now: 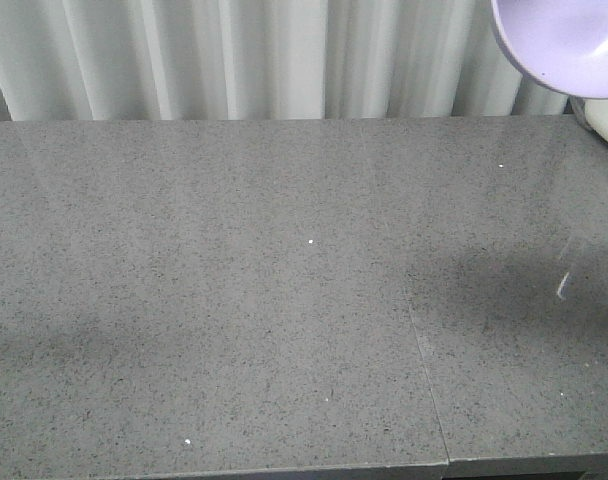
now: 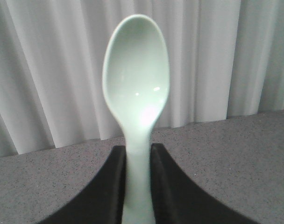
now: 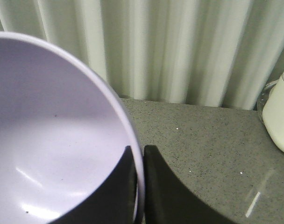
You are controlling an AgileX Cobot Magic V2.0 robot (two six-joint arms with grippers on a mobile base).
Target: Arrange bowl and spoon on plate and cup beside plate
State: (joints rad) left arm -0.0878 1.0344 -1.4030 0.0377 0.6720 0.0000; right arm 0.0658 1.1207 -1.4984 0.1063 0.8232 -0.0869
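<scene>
Front view: bare grey counter (image 1: 234, 300), no plate or cup in sight. The bowl (image 1: 564, 40) is aloft at the top right corner, near a white appliance (image 1: 606, 122), possibly a cooker.
Left wrist view: left gripper (image 2: 138, 156) clamped on the spoon (image 2: 135, 88) handle, long axis straight away from the gripper, scoop end far.
Right wrist view: right gripper (image 3: 139, 156) pinches the bowl rim, one finger inside. Bowl is empty. Which way the plate lies can't be told.
</scene>
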